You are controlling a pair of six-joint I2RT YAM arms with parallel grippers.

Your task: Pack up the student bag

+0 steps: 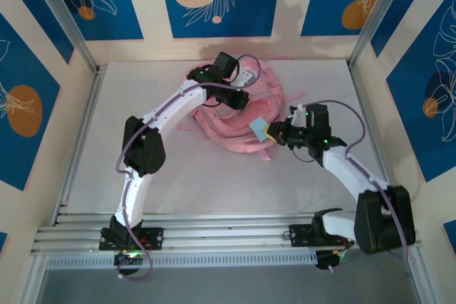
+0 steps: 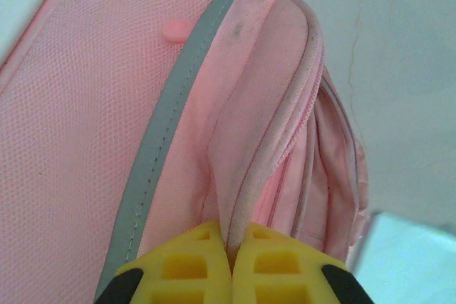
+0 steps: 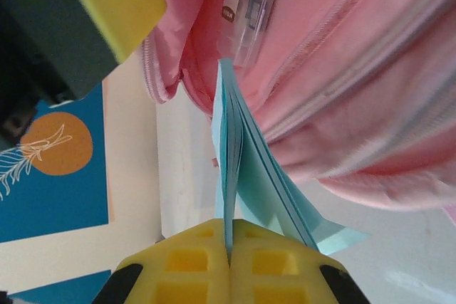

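**Left arm.** The left gripper point(image 2: 231, 260) has its yellow, waffle-moulded fingertips clenched together on a raised piped edge point(image 2: 246, 190) of the student bag point(image 2: 285, 105). The pink fold passes straight in between the pads.

Materials noted on this side of the bag:
- soft pink fabric throughout
- a fine mesh panel point(image 2: 78, 147) on the left face
- a flat grey-blue trim band point(image 2: 167, 126) running diagonally
- a small round pink stud point(image 2: 176, 30) just beside the band
- a toothed zip line point(image 2: 314, 83) following the curved right-hand border

Light soiling shows near the top of the band.

**Centre.** In the overhead view the bag lies slumped on the white table point(image 1: 214, 183), mid-width and toward the far wall. Its pink straps point(image 1: 285, 94) spill loosely to the right. The left gripper sits over the bag's far portion and the right gripper point(image 1: 279, 134) is at its near right edge.

**Right arm.** The right gripper's yellow pads are pressed shut on a thin light-blue paper pad point(image 3: 239, 176) made of flat sheets that fan slightly apart. The pad's far end reaches into the bag's open mouth, against the pink fabric there. A clear plastic pack point(image 3: 251, 5) with a small printed label lies in the opening, just above the pad. The bag stands directly ahead of these jaws, apart from the pads themselves. One yellow fingertip of the left gripper appears at the upper left of the right wrist view, just beside the zip-edged lip of the opening.
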